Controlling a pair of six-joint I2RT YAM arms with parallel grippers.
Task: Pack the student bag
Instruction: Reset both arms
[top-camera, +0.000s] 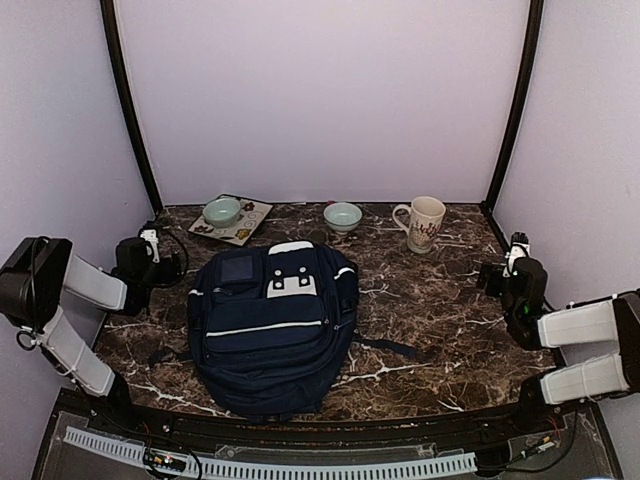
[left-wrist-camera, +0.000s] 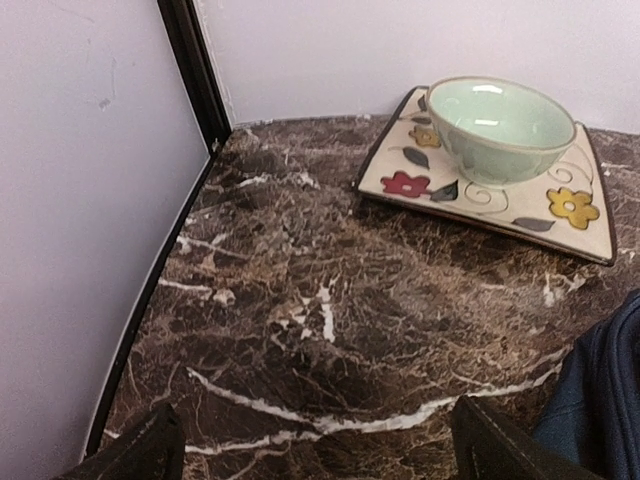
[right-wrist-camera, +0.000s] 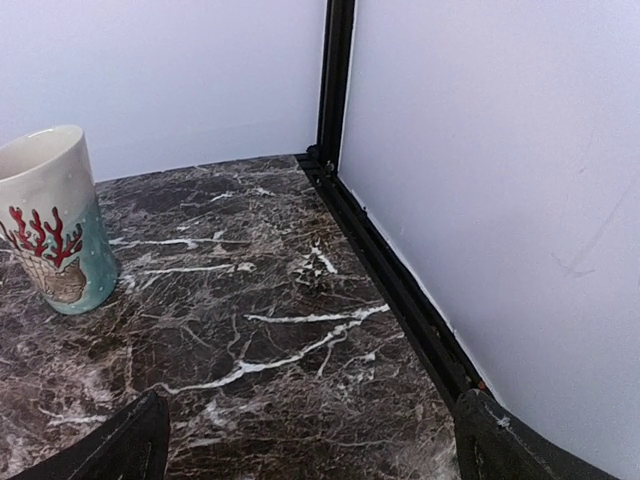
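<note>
student bag (top-camera: 272, 330) flat at centre of bench (top-camera: 440, 300), closed, white patch (top-camera: 291, 284) up. behind it: empty green bowl (left-wrist-camera: 500, 125) on flowered plate (left-wrist-camera: 400, 180), second bowl (top-camera: 343, 216), coral-print mug (right-wrist-camera: 55, 230). left fingers (left-wrist-camera: 140, 455), right fingers (right-wrist-camera: 130, 445) spread wide, gripping nothing.

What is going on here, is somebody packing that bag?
Nothing is being handled now. The left gripper and the right gripper are both open and empty, at the sides of the table. The student bag lies in the middle, untouched. Behind it stand a bowl on a flowered plate, a second bowl and a mug.
</note>
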